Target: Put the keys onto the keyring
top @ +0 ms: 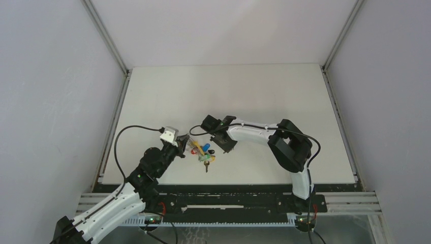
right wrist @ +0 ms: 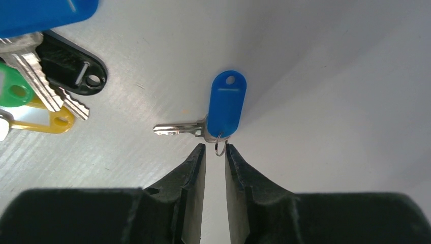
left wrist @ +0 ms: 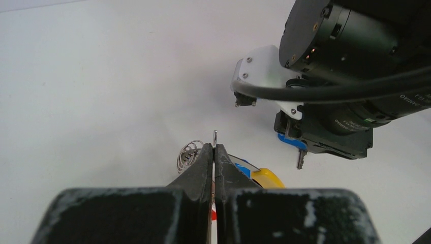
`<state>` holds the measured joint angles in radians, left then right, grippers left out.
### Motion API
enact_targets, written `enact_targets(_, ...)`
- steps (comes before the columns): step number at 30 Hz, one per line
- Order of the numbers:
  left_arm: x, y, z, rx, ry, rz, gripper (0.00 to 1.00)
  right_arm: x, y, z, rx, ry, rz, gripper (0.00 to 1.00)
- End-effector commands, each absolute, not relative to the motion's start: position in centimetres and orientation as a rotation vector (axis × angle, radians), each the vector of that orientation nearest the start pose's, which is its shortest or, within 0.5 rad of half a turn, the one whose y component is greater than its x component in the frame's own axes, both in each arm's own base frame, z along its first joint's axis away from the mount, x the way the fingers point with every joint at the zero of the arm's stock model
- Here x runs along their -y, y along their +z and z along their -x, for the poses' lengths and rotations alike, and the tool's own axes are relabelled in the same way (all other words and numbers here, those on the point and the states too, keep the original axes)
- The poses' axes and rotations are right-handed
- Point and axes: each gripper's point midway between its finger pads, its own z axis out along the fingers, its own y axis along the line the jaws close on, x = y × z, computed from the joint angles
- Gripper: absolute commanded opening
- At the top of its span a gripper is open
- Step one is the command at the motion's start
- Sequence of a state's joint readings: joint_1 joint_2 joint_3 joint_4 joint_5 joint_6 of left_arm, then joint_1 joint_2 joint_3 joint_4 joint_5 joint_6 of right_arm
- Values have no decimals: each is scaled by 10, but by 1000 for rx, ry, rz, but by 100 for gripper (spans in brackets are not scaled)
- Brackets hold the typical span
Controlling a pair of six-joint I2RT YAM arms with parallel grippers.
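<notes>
- Closest to the lens on my left wrist, my left gripper (left wrist: 214,151) was clenched tight, its black fingers (left wrist: 201,168) pressed together with no gap.
- A thin wire end stuck up from between those tips. It seemed to belong to the grey coiled-wire metal keyring (left wrist: 189,153), so I was grasping that keyring. Its coil sat just beside my fingertips above the white tabletop (left wrist: 101,76).
- A yellow plastic key head (left wrist: 268,178) showed just past the other side of my left fingers, with a sliver of blue next to it.
- My right gripper (right wrist: 216,151) had its fingers parted by a narrow slot.
- At the mouth of that slot was the small silver split ring (right wrist: 220,147) of a single key, which had a blue oval plastic tag (right wrist: 227,104) and a short silver blade (right wrist: 175,129). I could not tell whether either pad touched the ring.
- That blue-tagged key sat apart from the other keys.
- The others were bunched at the edge of my right wrist view: a black plastic tag (right wrist: 76,66), a green one (right wrist: 15,91), a yellow one (right wrist: 48,121) and a larger blue one (right wrist: 40,12), with silver blades (right wrist: 35,76) crossing them.
- From above, the bunch of coloured keys (top: 203,153) hung between my two grippers, with my left fingers at one side and my right just beyond the other.
</notes>
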<state>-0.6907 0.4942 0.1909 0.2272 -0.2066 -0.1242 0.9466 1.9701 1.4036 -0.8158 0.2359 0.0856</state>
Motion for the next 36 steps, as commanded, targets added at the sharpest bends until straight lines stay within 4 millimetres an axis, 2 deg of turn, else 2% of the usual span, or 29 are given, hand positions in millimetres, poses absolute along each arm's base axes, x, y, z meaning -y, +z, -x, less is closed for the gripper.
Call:
enact_targets(1, 155, 179, -240, -1578, -473, -266, 0, -278, 35, -252, -2570, -225, 1171, 20)
enact_targets(14, 156, 178, -240, -1579, -477, -271, 0, -279, 28, -255, -2563, -268, 1178, 16)
enact_targets(24, 156, 179, -239, -1579, -481, -272, 0, -281, 35, -256, -2552, -263, 1167, 15)
enact_targets(36, 157, 178, -239, -1580, -484, -277, 0, -279, 37, -256, -2549, -274, 1163, 9)
